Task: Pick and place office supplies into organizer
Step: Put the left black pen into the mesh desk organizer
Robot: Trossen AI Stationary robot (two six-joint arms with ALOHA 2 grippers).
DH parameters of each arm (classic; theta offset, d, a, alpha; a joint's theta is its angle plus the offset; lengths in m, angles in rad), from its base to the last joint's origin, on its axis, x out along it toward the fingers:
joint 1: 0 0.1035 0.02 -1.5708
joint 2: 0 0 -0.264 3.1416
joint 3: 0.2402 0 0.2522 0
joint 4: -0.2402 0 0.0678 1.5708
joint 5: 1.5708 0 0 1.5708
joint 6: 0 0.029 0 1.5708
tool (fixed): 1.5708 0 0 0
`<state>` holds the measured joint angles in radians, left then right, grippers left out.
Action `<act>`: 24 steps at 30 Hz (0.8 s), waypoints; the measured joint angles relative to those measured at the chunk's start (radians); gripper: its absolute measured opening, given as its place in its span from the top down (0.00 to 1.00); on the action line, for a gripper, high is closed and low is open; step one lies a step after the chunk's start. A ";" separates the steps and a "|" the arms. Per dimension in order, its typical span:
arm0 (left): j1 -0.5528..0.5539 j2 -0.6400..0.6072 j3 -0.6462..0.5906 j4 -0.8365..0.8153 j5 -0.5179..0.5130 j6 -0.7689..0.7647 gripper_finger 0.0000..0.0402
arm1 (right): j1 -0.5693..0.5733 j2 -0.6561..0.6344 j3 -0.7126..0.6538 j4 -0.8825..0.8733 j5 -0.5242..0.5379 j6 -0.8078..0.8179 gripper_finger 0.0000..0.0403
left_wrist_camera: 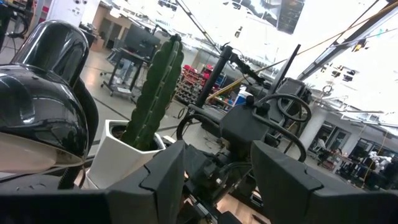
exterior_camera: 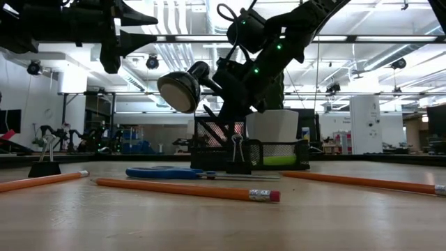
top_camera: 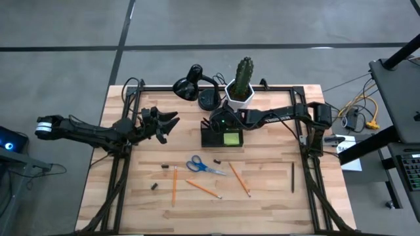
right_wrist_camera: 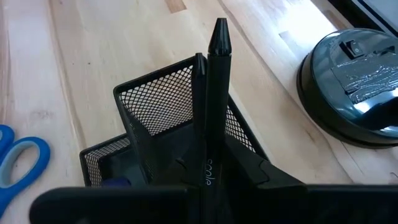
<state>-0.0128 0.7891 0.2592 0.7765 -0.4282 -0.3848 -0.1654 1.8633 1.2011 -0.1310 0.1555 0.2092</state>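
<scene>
The black mesh organizer (top_camera: pixel 213 139) stands mid-table with a lime-green sticky-note pad (top_camera: pixel 231 138) in it. My right gripper (right_wrist_camera: pixel 214 168) hovers over its tall mesh compartment (right_wrist_camera: pixel 158 99), shut on a dark pen (right_wrist_camera: pixel 214 87). On the table nearer the front lie blue-handled scissors (top_camera: pixel 200 165), three orange pencils (top_camera: pixel 174 185) (top_camera: pixel 203 189) (top_camera: pixel 239 179), another dark pen (top_camera: pixel 293 177) and small dark clips (top_camera: pixel 165 168) (top_camera: pixel 155 186). My left gripper (top_camera: pixel 164 124) waits open, raised over the table's left side. My right gripper pinches the dark pen's barrel (right_wrist_camera: pixel 210 146) between its two fingers. The pen sticks out from between the fingers, slanting up toward the table's left side. It is lifted clear of the table, its free end (right_wrist_camera: pixel 220 28) over the organizer's tall compartment; whether it touches the mesh I cannot tell.
A black desk lamp (top_camera: pixel 190 84) with its round base (right_wrist_camera: pixel 354 87) and a cactus in a white pot (top_camera: pixel 241 88) stand right behind the organizer. A binder clip (exterior_camera: pixel 237 157) stands just in front of it. A black frame rail runs around the table's edges.
</scene>
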 joint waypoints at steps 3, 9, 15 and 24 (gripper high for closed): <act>0.000 0.000 0.000 0.000 0.000 0.000 0.58 | -0.001 0.000 0.000 0.001 0.000 0.002 0.93; 0.000 0.000 0.000 0.000 0.000 -0.001 0.58 | -0.014 0.000 -0.009 0.039 -0.006 0.060 0.93; 0.000 0.000 0.000 0.000 0.000 -0.001 0.58 | -0.016 0.000 -0.014 0.042 -0.069 0.016 0.93; 0.000 0.000 -0.001 0.000 0.000 -0.001 0.58 | -0.017 0.000 -0.025 0.045 -0.074 0.019 0.93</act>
<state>-0.0128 0.7891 0.2580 0.7765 -0.4282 -0.3855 -0.1825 1.8637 1.1759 -0.0864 0.0814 0.2279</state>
